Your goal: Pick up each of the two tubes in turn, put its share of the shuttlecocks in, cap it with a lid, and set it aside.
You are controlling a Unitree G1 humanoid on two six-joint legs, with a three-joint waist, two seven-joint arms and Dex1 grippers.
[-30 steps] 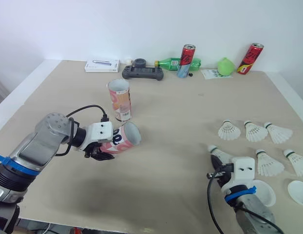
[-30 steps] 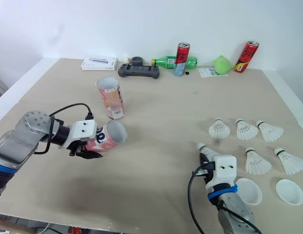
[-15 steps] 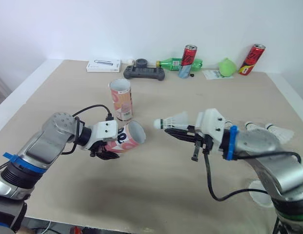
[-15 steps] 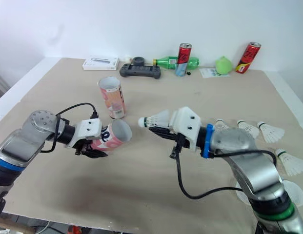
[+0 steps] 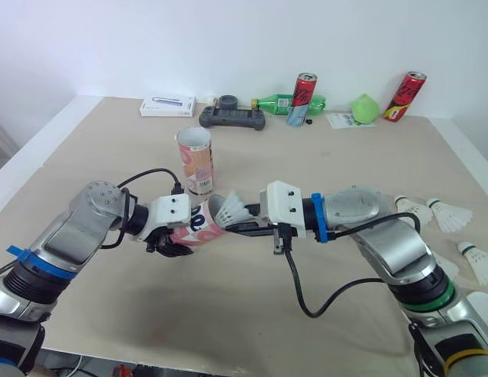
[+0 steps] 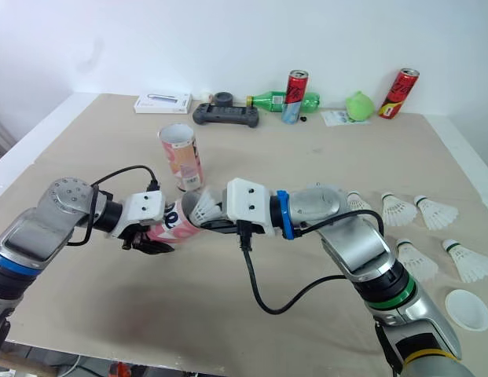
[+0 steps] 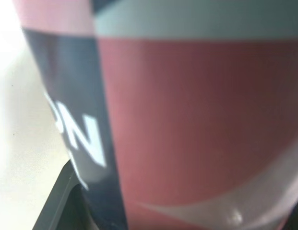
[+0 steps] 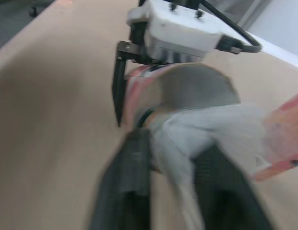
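The right gripper (image 5: 242,228), pinching a shuttlecock (image 5: 229,209), has moved in since half a second ago, so the shuttlecock now sits at the mouth of the pink tube (image 5: 195,228). The left gripper (image 5: 166,245) clamps that tube, tilted sideways.

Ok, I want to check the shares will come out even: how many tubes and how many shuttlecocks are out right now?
Tubes: 2
Shuttlecocks: 6
Total: 8
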